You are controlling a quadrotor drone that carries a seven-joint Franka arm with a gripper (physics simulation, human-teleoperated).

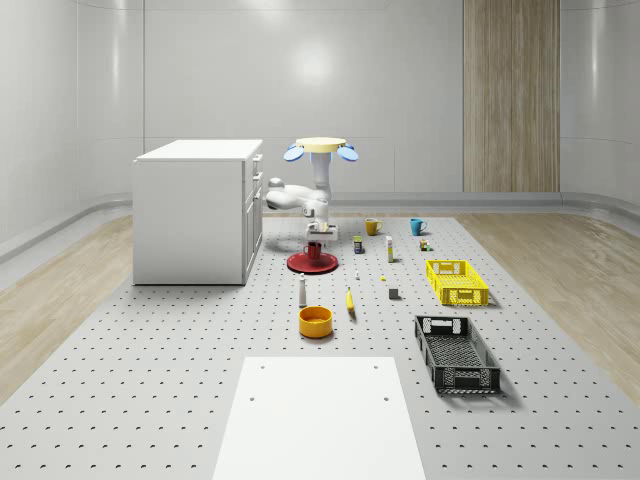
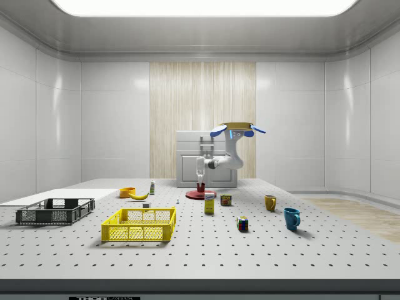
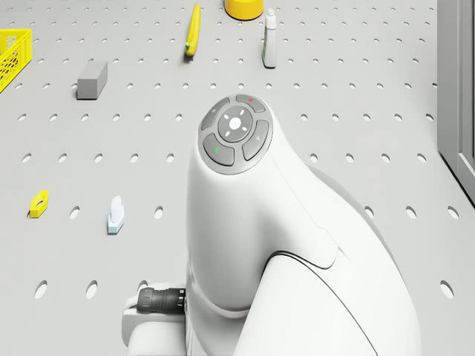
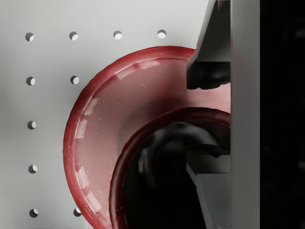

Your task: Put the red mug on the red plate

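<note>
Glossy red plate [image 4: 90, 129], glossy red mug [image 4: 143, 157]
Smooth white plastic-looking arm [image 3: 252, 245] shines over a matt grey perforated table [image 3: 356, 89]; wood-grain wall panel [image 1: 510, 95] behind

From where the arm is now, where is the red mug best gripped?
By its rim wall, from straight above. The red mug stands upright with its mouth open upward on the red plate; the end effector already straddles that wall, beneath the hovering drone.
</note>
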